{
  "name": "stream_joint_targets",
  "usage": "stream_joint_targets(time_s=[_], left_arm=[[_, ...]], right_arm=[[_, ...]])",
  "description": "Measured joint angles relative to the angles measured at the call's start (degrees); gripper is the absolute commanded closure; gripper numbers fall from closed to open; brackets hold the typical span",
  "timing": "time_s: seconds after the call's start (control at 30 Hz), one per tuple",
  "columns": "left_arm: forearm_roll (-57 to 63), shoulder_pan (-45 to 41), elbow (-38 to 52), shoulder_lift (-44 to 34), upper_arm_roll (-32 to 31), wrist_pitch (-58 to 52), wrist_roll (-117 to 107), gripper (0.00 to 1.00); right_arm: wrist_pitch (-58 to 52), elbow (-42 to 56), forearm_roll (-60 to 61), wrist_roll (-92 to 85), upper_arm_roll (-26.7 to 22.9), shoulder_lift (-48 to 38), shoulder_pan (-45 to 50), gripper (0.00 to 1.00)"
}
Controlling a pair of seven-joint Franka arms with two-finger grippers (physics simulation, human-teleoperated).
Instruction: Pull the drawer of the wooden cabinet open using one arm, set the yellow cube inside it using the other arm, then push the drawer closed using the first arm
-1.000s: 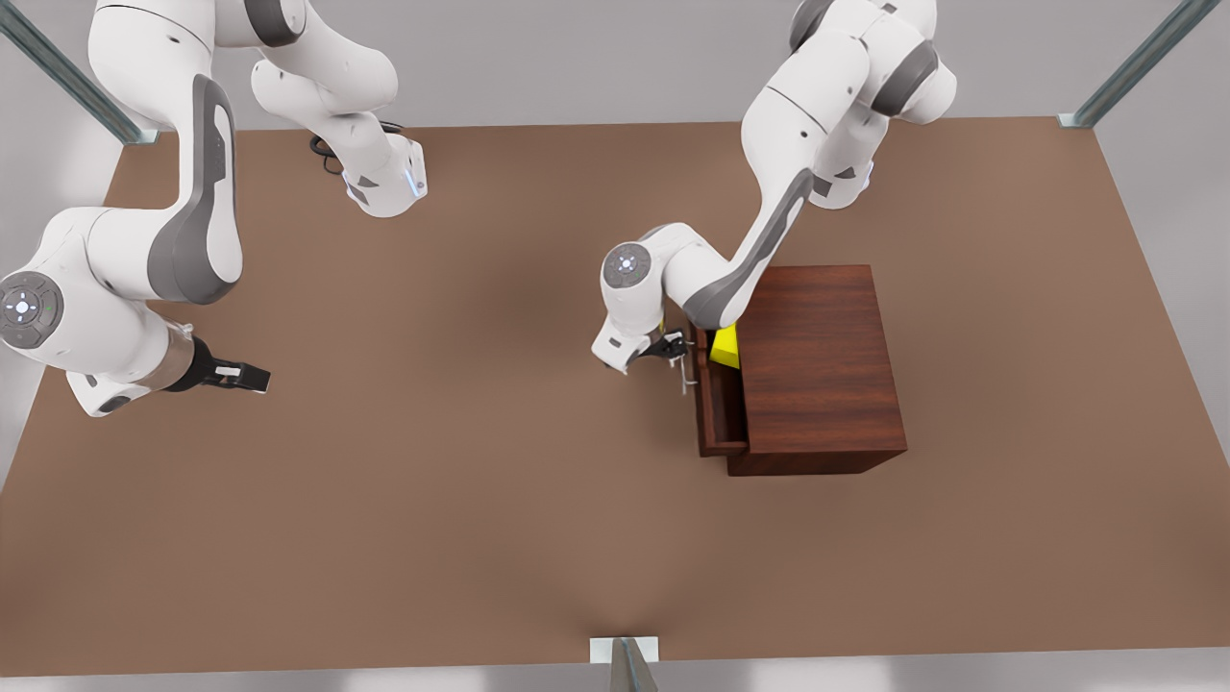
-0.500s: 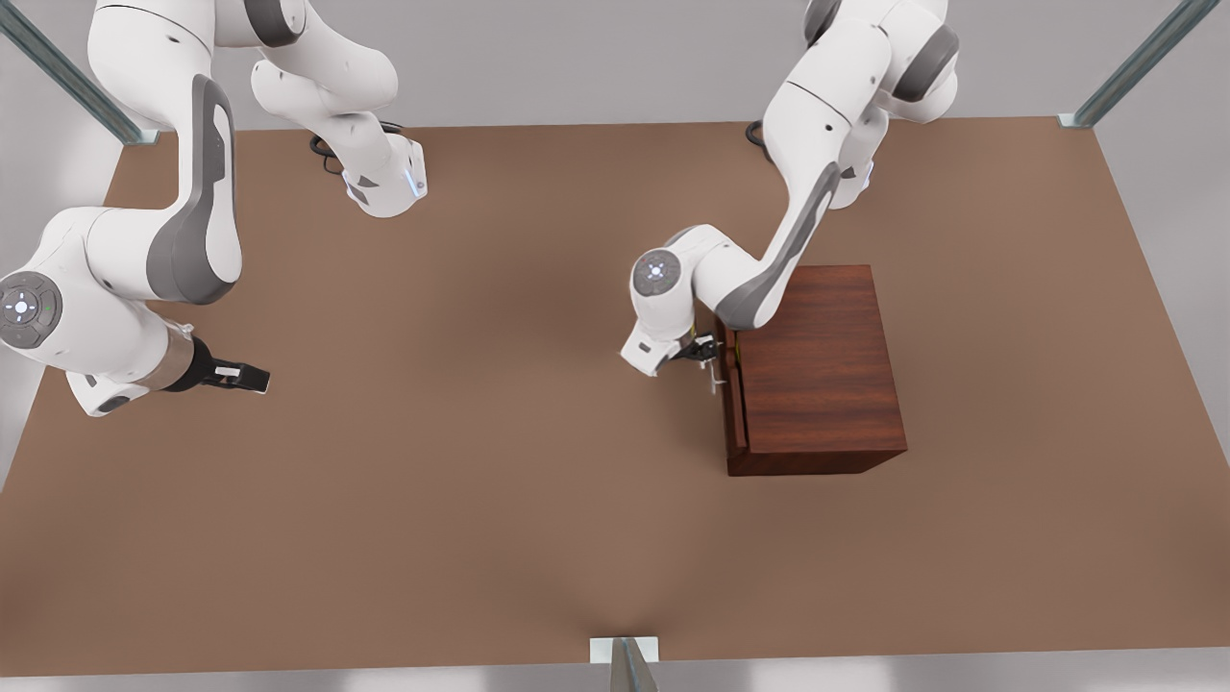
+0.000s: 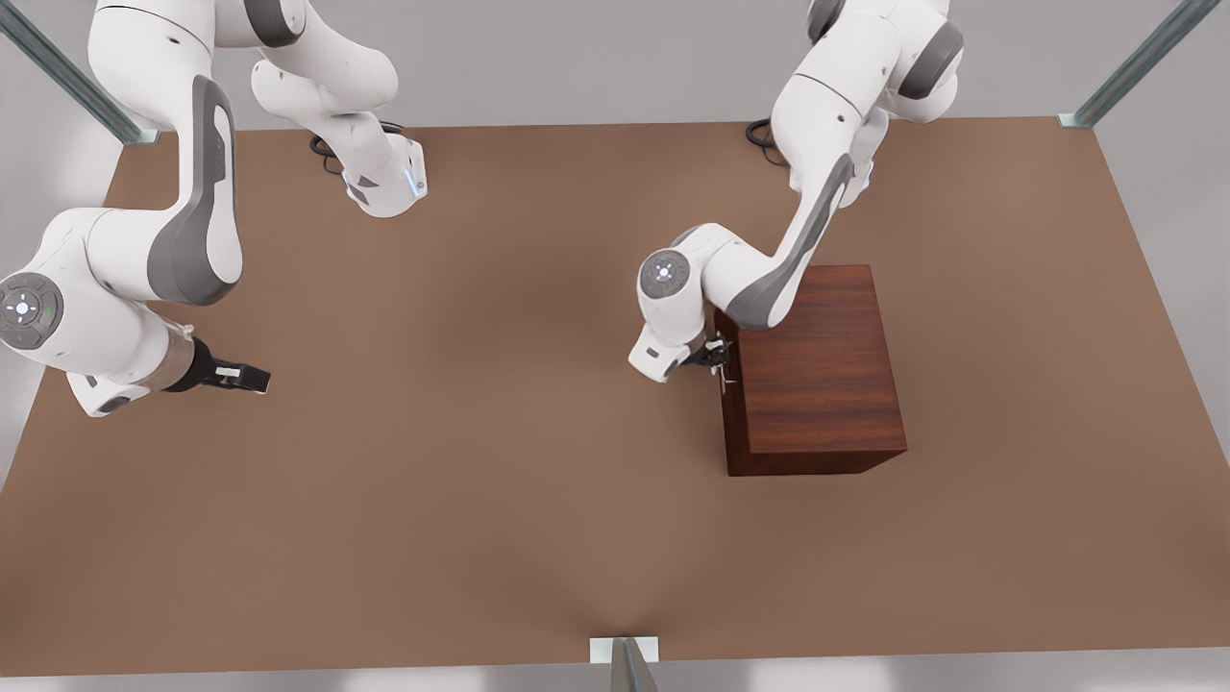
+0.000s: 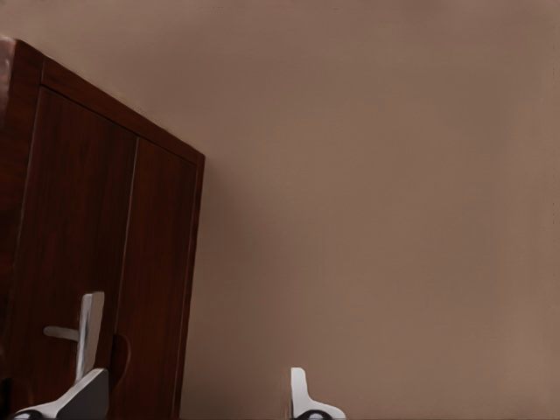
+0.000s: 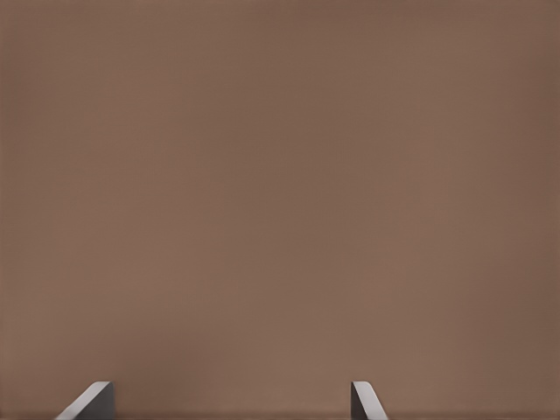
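- The left gripper (image 3: 719, 360) sits against the front face of the wooden cabinet (image 3: 817, 365), just by the drawer's handle. Its pale fingers (image 4: 302, 398) are spread wide and grasp nothing; one of them lies close beside the handle, and whether it touches is hard to tell
- The table (image 3: 480, 432) is a broad, flat, matte brown surface that takes up most of the front view
- A plain grey wall (image 3: 577, 58) runs behind it, and slanted metal frame posts (image 3: 67, 77) are cut off at the upper corners
- Both arms are glossy white with grey joint covers. Their upper parts run out of the front view at the top
- The wooden cabinet is a boxy block of dark reddish-brown wood with a fine grain, standing on the table at the front view's right. The left arm's elbow hides part of its far top edge
- The drawer (image 4: 79, 219) is pushed fully in, its front panel flush with the cabinet face, so its inside is hidden
- The right gripper (image 3: 245, 377) waits well apart at the front view's left, hanging over bare table, its fingers (image 5: 363, 401) parted and empty
- The handle (image 4: 88, 328) is a thin silver bar, partly covered by a finger in the left wrist view
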Motion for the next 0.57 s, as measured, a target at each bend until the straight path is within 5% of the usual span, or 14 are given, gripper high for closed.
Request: stream_joint_targets(time_s=[0.13,0.2,0.27,0.57], left_arm=[[-3.4,19.8,14.5,-6.0,0.4,-11.6,7.9,0.00],[-7.2,27.7,-1.4,-20.4,1.7,-12.8,12.5,0.00],[-9.6,31.7,-5.1,-23.5,2.3,-12.7,16.4,0.00],[-12.7,27.1,0.9,-20.5,2.2,-16.7,29.3,0.00]], right_arm=[[0.0,0.0,0.0,0.0,0.0,0.0,0.0,0.00],[0.0,0.0,0.0,0.0,0.0,0.0,0.0,0.00],[0.0,0.0,-0.1,0.0,0.0,0.0,0.1,0.00],[0.0,0.0,-0.3,0.1,0.0,0.4,0.1,0.00]])
